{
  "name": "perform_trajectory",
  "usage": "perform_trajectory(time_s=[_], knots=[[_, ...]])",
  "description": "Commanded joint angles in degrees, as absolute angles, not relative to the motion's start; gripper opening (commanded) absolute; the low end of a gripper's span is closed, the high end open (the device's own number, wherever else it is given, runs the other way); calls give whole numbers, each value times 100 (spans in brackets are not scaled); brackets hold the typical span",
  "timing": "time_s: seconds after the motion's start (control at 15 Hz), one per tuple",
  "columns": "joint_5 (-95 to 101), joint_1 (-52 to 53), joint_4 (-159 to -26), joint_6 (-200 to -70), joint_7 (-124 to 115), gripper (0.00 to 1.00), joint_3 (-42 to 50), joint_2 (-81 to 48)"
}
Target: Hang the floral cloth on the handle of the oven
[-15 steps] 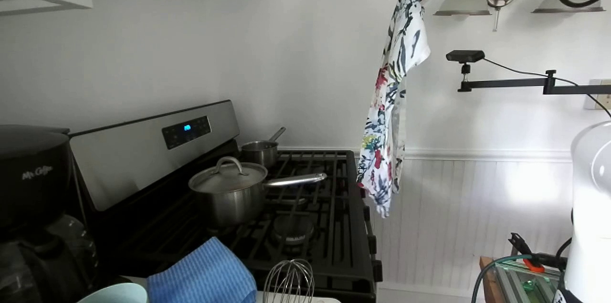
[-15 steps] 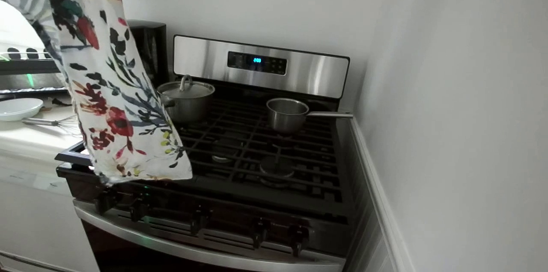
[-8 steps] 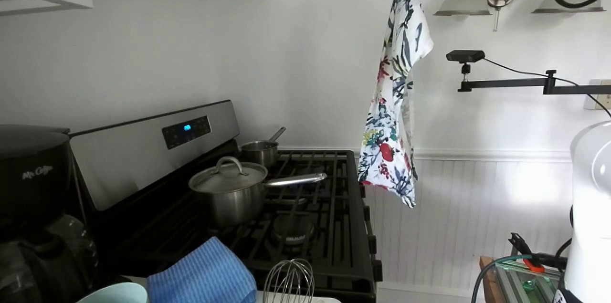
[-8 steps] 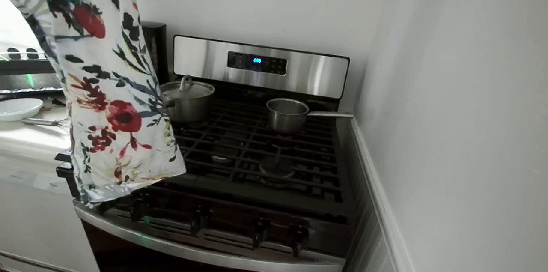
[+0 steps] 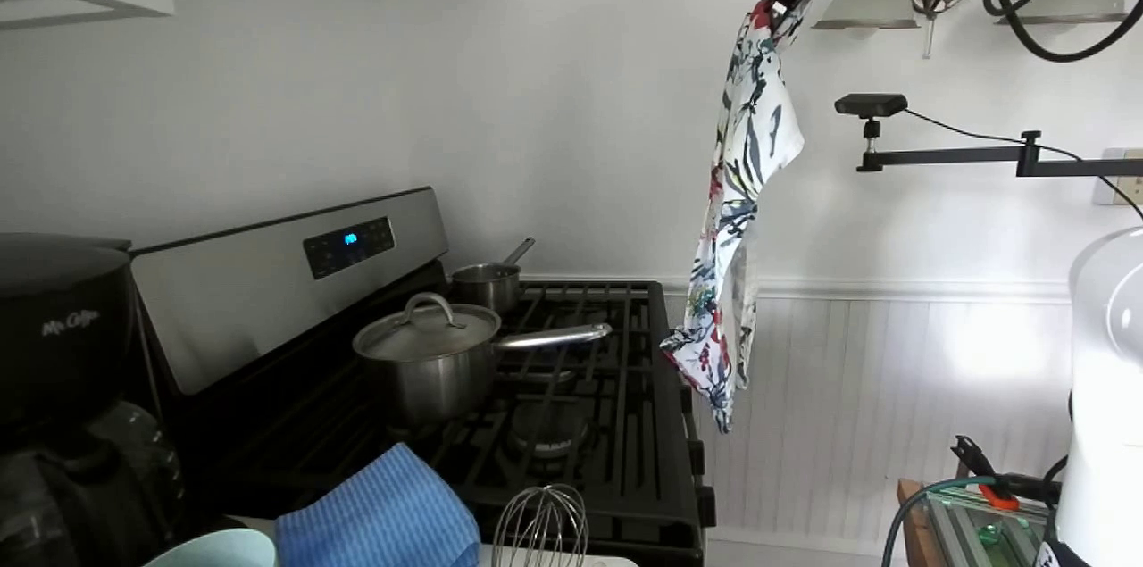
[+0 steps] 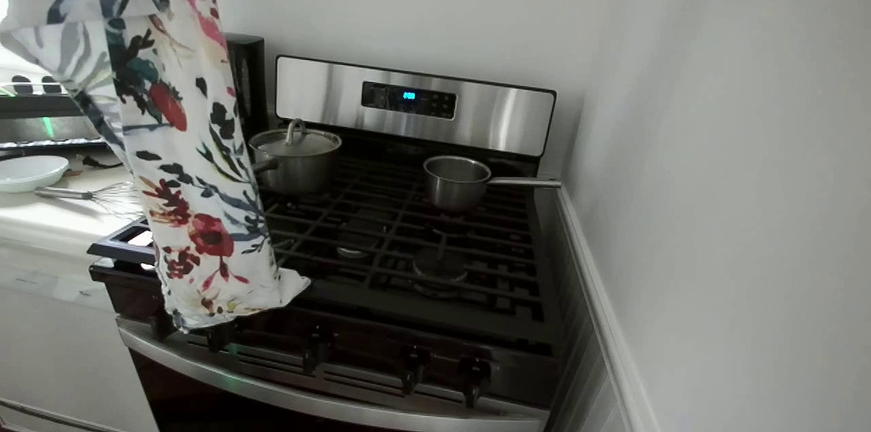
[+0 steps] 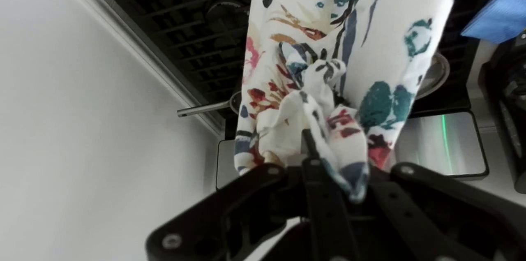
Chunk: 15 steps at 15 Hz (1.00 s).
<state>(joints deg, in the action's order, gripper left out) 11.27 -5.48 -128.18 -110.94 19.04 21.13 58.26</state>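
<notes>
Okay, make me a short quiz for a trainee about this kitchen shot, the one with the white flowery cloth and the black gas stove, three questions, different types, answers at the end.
1. Multiple choice: What holds the long white cloth printed with red and blue flowers? a) a wall hook; b) a person's hand; c) the black robot gripper.
2. True or false: The large stainless steel pot on the black gas range has its round lid on.
3. Short answer: What colour glows on the black rectangular display of the stainless steel back panel?

Key: 1 c; 2 true; 3 blue.
</notes>
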Motion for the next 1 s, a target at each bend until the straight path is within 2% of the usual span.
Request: perform_trajectory(time_s=[0.0,0.73,0.93], knots=[[1148,-736,-12968,-11142,1809,1,2228,5713],[1050,-1110,-13249,-10666,1577,1,2217,5099],[1103,-1243,-13338,-10960,1241,1,2158,5023]])
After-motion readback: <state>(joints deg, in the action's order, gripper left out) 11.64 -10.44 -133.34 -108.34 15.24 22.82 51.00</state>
